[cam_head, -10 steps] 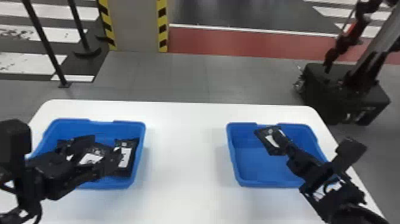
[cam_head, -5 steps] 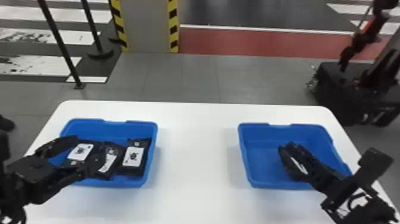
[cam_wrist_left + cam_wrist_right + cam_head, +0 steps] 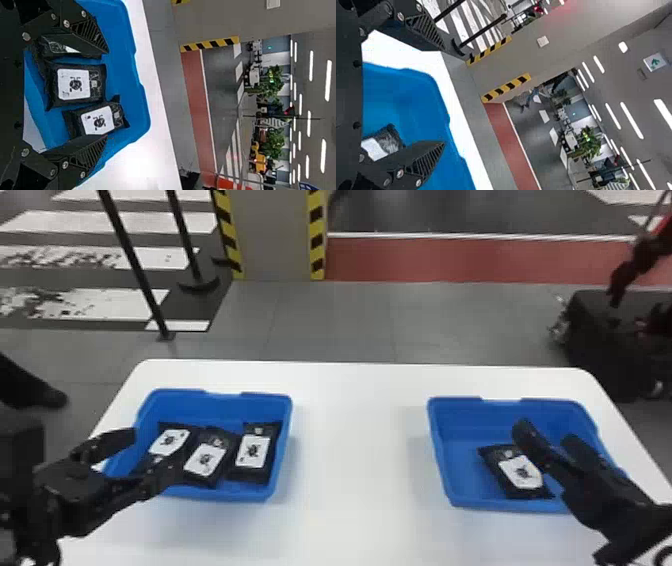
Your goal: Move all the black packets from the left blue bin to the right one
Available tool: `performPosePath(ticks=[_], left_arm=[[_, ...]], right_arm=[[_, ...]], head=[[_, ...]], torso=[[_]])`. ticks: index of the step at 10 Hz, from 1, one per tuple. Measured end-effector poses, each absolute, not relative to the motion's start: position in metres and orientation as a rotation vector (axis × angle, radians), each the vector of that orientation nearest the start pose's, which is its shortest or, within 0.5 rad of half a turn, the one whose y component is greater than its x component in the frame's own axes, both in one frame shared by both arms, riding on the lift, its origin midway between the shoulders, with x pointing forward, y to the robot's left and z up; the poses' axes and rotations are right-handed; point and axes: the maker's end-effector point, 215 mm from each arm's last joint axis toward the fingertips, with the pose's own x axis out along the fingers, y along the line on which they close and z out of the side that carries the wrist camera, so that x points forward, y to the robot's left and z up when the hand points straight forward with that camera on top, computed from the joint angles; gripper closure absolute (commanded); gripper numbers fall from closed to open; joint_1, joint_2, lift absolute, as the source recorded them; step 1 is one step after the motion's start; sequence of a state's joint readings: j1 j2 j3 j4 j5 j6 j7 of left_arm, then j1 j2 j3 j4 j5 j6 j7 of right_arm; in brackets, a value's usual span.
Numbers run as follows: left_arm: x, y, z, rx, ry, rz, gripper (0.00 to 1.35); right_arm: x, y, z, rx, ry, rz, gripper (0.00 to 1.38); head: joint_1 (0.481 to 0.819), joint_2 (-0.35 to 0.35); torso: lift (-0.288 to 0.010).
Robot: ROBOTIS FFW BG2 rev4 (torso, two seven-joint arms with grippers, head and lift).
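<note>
My left gripper (image 3: 150, 454) stands open over the left part of the left blue bin (image 3: 230, 492). Inside lie several black packets with white labels, among them a left one (image 3: 170, 441), a middle one (image 3: 205, 459) and a right one (image 3: 253, 451). In the left wrist view, the left gripper (image 3: 107, 94) has its fingers spread around a packet (image 3: 74, 84) lying beyond them. Over the right blue bin (image 3: 441, 460), my right gripper (image 3: 548, 434) is open beside a packet (image 3: 520, 472) lying on its floor. The right wrist view shows the right gripper (image 3: 443, 95) with a wide gap.
Both bins rest on a white table (image 3: 357, 440) with bare surface between them. Beyond its far edge stand black posts (image 3: 135, 265), a striped pillar (image 3: 274, 235) and a dark wheeled base (image 3: 600, 340) at the right.
The right gripper has opened and let go of its packet, which now lies in the right bin. The left gripper has drawn back leftward over its bin. The head view has shifted.
</note>
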State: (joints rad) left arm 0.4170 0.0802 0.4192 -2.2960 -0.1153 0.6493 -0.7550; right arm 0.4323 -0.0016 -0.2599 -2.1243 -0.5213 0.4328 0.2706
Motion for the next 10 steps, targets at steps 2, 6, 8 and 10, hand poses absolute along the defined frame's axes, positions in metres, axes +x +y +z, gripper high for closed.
performPosePath(ticks=[2, 6, 8, 10], left_arm=[[0.419, 0.353, -0.362, 0.149, 0.483, -0.237, 0.31], [0.459, 0.350, -0.425, 0.099, 0.623, -0.260, 0.32], [0.482, 0.350, -0.438, 0.094, 0.650, -0.242, 0.32], [0.494, 0.346, -0.461, 0.057, 0.720, -0.239, 0.32]], right_arm=[[0.442, -0.225, -0.334, 0.483, 0.190, 0.272, 0.12], [0.431, -0.195, -0.327, 0.501, 0.230, 0.362, 0.13], [0.429, -0.189, -0.327, 0.507, 0.239, 0.380, 0.13], [0.427, -0.187, -0.328, 0.511, 0.250, 0.389, 0.13]], head=[[0.695, 0.154], [0.695, 0.195], [0.695, 0.196], [0.695, 0.193]], torso=[[-0.110], [-0.110], [-0.110], [-0.110]])
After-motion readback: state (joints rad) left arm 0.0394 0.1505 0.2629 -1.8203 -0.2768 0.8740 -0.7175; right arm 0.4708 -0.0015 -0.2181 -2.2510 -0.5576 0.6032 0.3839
